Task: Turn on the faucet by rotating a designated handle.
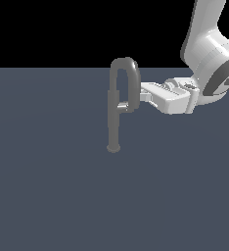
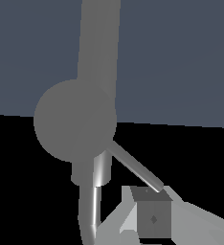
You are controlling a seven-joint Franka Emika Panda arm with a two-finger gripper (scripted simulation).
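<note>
Contact is the step in hand, I judge. The faucet (image 1: 114, 122) stands on the grey table (image 1: 48, 196), and its handle (image 1: 122, 105) juts from the upright pipe toward the exterior view's right. Your hand (image 1: 142, 94) sits just beside the spout's end, slightly above the handle; whether it is wide or narrow, I cannot tell. You should lower it a little, then push the handle's tip sideways, slowly, around the pipe.
</note>
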